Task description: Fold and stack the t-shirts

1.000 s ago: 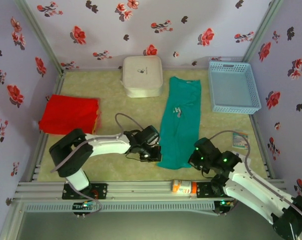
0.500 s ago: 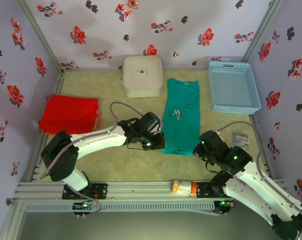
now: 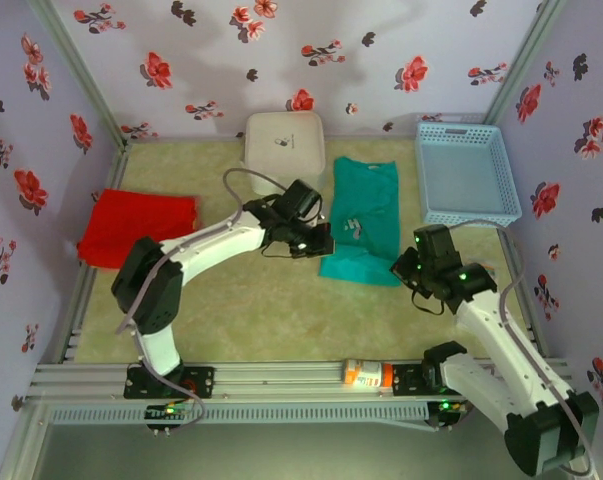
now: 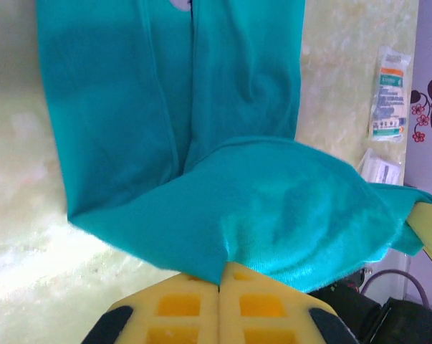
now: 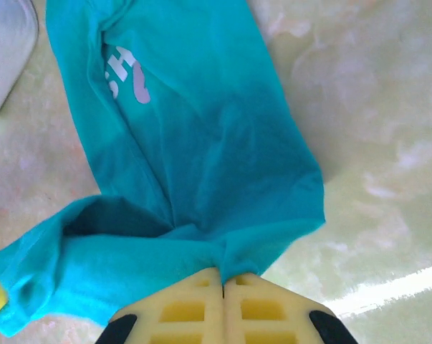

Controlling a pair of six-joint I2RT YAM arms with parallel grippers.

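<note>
Teal t-shirt (image 3: 366, 205) lies just right of centre in the overhead frame, its near hem raised and doubled back over its body. Left gripper (image 4: 219, 276) pinches one corner of that hem, jaws pressed tight on the cloth; right gripper (image 5: 223, 281) clamps the other corner the same way. Red t-shirt (image 3: 139, 228) sits folded at the left edge, well apart. White box (image 3: 284, 150) stands at upper centre, light-blue mesh basket (image 3: 466, 175) at upper right.
</note>
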